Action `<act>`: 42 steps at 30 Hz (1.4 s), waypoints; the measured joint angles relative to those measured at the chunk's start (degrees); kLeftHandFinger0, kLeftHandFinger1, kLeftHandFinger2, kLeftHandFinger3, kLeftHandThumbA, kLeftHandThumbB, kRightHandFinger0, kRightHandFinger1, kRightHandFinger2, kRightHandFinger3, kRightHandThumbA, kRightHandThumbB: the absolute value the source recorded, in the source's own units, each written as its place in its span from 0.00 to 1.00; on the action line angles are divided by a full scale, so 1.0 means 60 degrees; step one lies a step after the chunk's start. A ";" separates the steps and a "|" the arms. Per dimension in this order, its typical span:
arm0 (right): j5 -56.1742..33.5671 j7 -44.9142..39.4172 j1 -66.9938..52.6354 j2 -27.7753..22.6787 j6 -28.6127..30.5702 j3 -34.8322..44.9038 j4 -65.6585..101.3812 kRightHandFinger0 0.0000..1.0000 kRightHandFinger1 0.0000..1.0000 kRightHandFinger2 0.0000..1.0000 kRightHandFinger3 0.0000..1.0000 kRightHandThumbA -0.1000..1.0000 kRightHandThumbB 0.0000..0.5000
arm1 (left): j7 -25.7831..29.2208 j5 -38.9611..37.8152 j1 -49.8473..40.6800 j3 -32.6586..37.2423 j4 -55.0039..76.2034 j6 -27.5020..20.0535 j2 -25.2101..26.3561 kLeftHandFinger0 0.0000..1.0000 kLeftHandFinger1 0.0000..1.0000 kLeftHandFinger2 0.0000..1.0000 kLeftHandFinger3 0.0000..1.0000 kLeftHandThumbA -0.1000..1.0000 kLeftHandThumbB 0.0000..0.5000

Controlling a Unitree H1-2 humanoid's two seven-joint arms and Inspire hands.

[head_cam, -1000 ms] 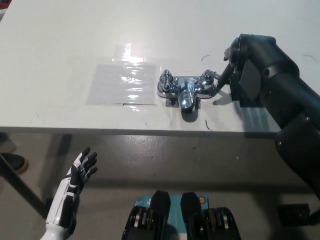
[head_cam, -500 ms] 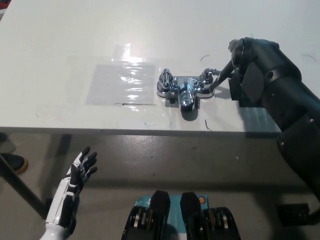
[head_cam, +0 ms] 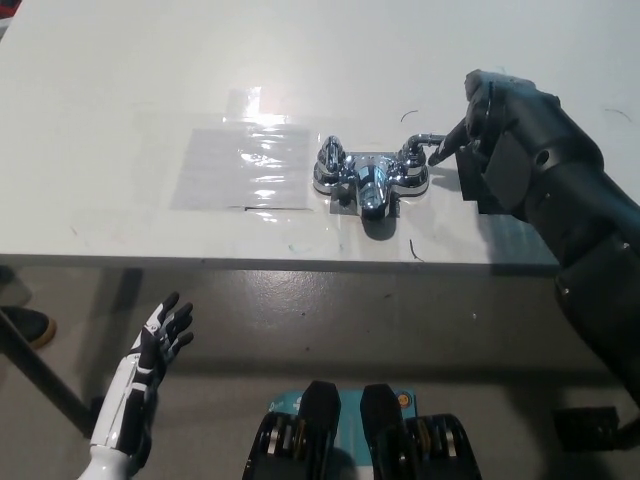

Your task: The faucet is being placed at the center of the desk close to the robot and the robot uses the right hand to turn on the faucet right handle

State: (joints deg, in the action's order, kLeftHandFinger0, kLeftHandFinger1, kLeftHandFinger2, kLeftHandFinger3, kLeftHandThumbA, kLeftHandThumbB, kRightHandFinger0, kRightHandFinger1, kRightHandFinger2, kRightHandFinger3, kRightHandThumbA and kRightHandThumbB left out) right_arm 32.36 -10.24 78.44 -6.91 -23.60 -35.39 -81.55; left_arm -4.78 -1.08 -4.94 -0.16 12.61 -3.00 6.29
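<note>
Right now the chrome faucet (head_cam: 372,180) stands upright on the white desk (head_cam: 120,90), around the middle of its width and near the edge on the robot's side. Its spout (head_cam: 374,197) points toward that edge. Its left handle (head_cam: 332,157) sits on the side of a clear, shiny sheet (head_cam: 245,165) that lies flat on the desk, just beside the faucet's base.

The black right hand (head_cam: 495,135) comes in from the right, above the desk, level with the right handle (head_cam: 414,151). It grasps nothing: the hand is released, and one of its fingers (head_cam: 441,152) reaches out to the left, its tip against the thin lever of that handle. Whether the tip presses on the lever or only touches it cannot be told. The rest of the hand stays clear of the faucet body.

The white left hand (head_cam: 160,335) rests at the lower left, below the desk edge and well apart from the faucet, empty, its fingers spread. A dark shoe (head_cam: 22,323) shows on the floor at the far left
</note>
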 measured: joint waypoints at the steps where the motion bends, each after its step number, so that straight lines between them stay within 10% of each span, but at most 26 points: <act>1: 0.0002 0.0000 -0.0002 -0.0011 0.0012 -0.0015 0.0000 1.00 1.00 1.00 1.00 0.98 0.72 | 0.0000 0.0003 0.0000 0.0003 0.0000 0.0000 -0.0003 1.00 1.00 1.00 1.00 1.00 0.42; 7: -0.0250 -0.0360 -0.0090 -0.0301 0.0419 0.0509 0.0132 1.00 1.00 1.00 1.00 1.00 0.56 | -0.0012 0.0009 0.0003 0.0021 0.0000 0.0000 -0.0013 1.00 1.00 1.00 1.00 1.00 0.39; 15: -0.0758 -0.1926 -0.0463 -0.0953 0.0981 0.1152 0.0536 1.00 1.00 1.00 1.00 0.91 1.00 | -0.0018 0.0005 0.0017 0.0007 -0.0027 0.0017 -0.0015 1.00 1.00 1.00 1.00 1.00 0.44; 21: -0.1333 -0.3064 -0.1302 -0.1412 0.0927 0.1684 0.2597 1.00 1.00 1.00 1.00 1.00 1.00 | -0.0020 0.0004 0.0071 0.0000 -0.0077 0.0059 -0.0014 1.00 1.00 1.00 1.00 1.00 0.42; 28: -0.1931 -0.3976 -0.2188 -0.1843 0.0671 0.2305 0.5063 1.00 1.00 1.00 1.00 0.87 0.90 | -0.0021 0.0004 0.0259 -0.0002 -0.0150 0.0152 -0.0014 1.00 1.00 1.00 1.00 1.00 0.39; 42: -0.2886 -0.5014 -0.2348 -0.3575 0.0168 0.4133 0.9431 1.00 1.00 1.00 1.00 0.84 1.00 | -0.0022 -0.0011 0.1289 -0.0077 -0.0398 0.0174 0.0010 1.00 1.00 1.00 1.00 1.00 0.31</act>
State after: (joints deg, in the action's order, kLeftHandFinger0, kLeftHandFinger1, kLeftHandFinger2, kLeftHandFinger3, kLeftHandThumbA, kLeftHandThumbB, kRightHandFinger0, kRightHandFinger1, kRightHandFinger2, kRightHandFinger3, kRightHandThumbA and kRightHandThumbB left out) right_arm 15.04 -40.33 64.35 -28.36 -22.59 -10.59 -24.97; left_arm -4.92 -1.14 2.79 -0.63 10.22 -1.95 6.35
